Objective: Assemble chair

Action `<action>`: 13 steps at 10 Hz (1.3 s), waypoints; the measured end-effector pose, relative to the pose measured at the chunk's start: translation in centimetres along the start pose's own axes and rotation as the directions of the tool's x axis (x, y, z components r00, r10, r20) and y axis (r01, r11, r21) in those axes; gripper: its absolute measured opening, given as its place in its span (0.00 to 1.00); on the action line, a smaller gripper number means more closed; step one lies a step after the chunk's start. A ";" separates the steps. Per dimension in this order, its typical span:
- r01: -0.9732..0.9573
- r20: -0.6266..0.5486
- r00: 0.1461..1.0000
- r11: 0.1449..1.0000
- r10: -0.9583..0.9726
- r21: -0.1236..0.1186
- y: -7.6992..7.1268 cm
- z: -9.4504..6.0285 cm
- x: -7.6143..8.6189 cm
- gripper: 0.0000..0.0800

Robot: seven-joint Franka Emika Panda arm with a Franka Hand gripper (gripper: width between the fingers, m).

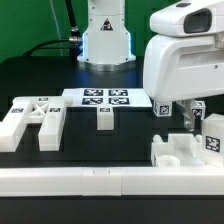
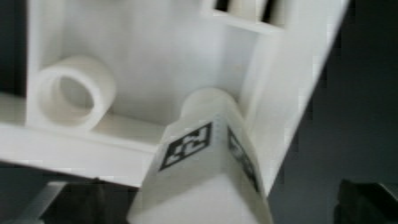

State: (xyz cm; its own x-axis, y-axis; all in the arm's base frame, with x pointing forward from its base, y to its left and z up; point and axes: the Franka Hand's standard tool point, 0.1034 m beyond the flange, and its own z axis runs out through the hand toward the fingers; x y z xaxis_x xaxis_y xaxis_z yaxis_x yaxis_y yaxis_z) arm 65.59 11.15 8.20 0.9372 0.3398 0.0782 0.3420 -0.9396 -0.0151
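My gripper hangs at the exterior view's right, over a blocky white chair part near the front. A narrow upright white piece with a marker tag stands on that part. In the wrist view this tagged piece rises between my dark fingers, with a gap on each side, so the gripper is open and straddles it without gripping. Behind it lies the larger part with a round hole. More tagged chair pieces lie at the exterior view's left and centre.
The marker board lies flat at the back centre. A long plain white rail runs along the front edge. The robot's base stands behind the board. The tabletop is black.
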 end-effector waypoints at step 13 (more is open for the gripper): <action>-0.538 0.004 0.843 0.843 0.538 0.007 -0.3 0.1 0.0 0.36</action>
State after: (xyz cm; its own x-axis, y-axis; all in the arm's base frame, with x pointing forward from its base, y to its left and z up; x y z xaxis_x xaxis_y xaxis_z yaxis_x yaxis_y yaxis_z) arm 65.47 11.44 8.13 0.9742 -0.2193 0.0538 -0.2159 -0.9745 -0.0614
